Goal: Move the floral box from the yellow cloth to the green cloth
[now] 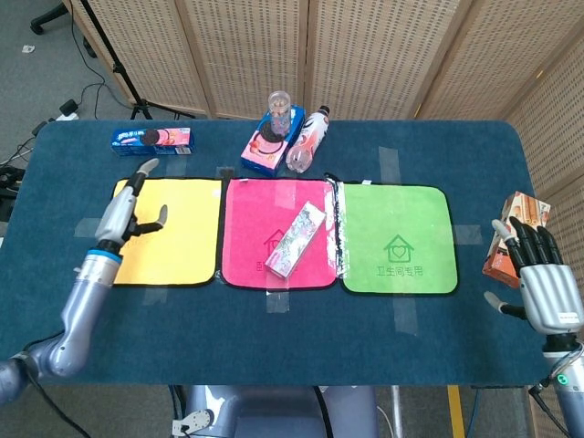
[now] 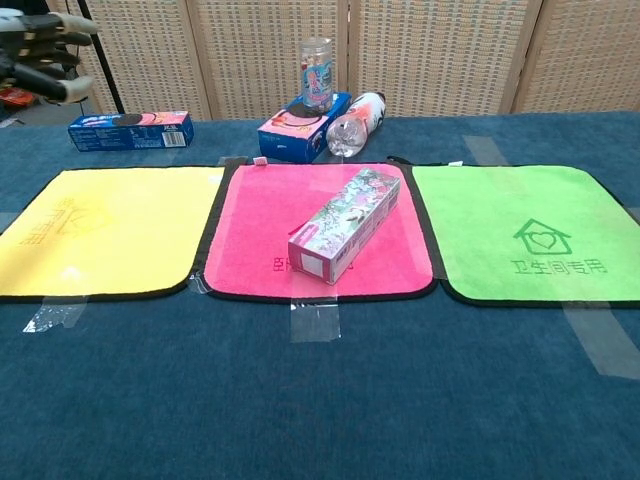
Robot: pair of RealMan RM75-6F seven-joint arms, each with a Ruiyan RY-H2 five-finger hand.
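Observation:
The long floral box [image 1: 297, 240] lies diagonally on the pink cloth [image 1: 255, 214], between the yellow cloth [image 1: 182, 228] and the green cloth [image 1: 397, 237]. Nothing touches the floral box [image 2: 345, 224] in the chest view either. My left hand [image 1: 132, 205] hovers over the yellow cloth's left part with its fingers apart and holds nothing. Only its fingers show in the chest view, at the top left corner [image 2: 40, 60]. My right hand [image 1: 538, 274] points level forward over the table's right side, fingers spread and empty. Both the yellow cloth [image 2: 110, 230] and the green cloth [image 2: 520, 230] are bare.
An orange snack box [image 1: 522, 208] stands near the right edge, just behind my right hand. At the back lie a blue cookie box [image 1: 151, 139], a blue-and-pink box [image 1: 265, 151] with a jar [image 1: 280, 108] on it, and a lying bottle [image 1: 308, 139].

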